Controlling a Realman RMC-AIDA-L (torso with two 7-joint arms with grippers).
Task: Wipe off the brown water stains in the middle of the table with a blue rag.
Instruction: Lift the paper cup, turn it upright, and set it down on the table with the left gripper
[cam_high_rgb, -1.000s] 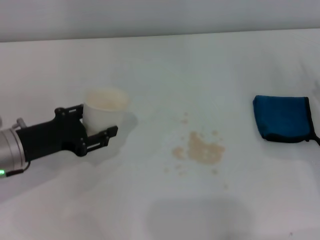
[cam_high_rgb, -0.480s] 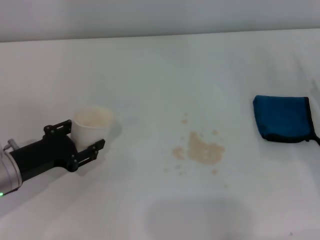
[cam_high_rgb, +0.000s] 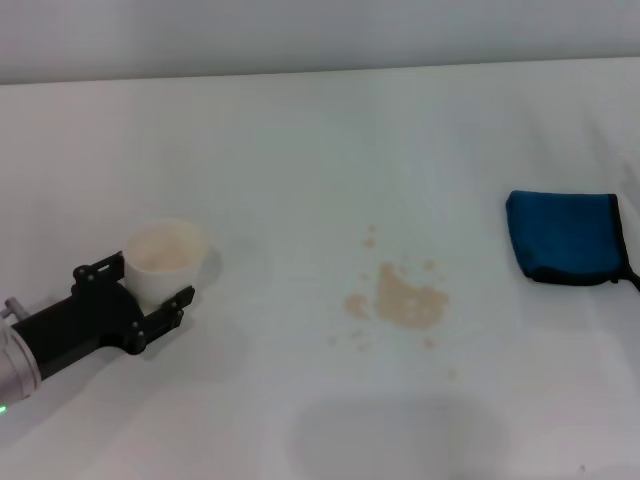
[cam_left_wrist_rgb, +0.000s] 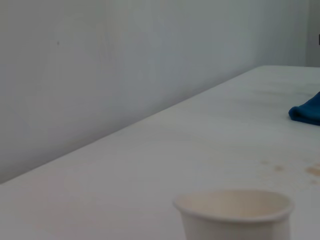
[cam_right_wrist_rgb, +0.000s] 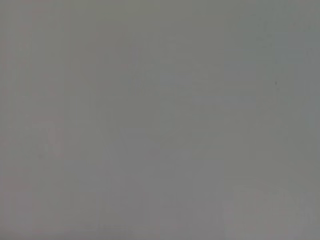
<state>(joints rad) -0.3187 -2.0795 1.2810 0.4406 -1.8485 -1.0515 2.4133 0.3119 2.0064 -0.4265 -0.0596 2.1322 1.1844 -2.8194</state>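
The brown water stains (cam_high_rgb: 405, 300) lie as a tan blotch with small droplets in the middle of the white table (cam_high_rgb: 320, 150). The blue rag (cam_high_rgb: 565, 238), folded and black-edged, lies flat at the right, untouched. My left gripper (cam_high_rgb: 152, 282) is at the left of the table, shut on a white paper cup (cam_high_rgb: 165, 255) held upright, well left of the stains. In the left wrist view the cup's rim (cam_left_wrist_rgb: 235, 205) is close, with the rag's edge (cam_left_wrist_rgb: 307, 111) and faint stains (cam_left_wrist_rgb: 314, 171) far beyond. My right gripper is out of view; its wrist view shows only plain grey.
A pale wall (cam_left_wrist_rgb: 125, 60) runs along the table's far edge. The cup and the rag are the only objects on the table.
My left gripper has drawn back to the left and toward the near edge, carrying the cup away from the stains. The rag and stains have not moved.
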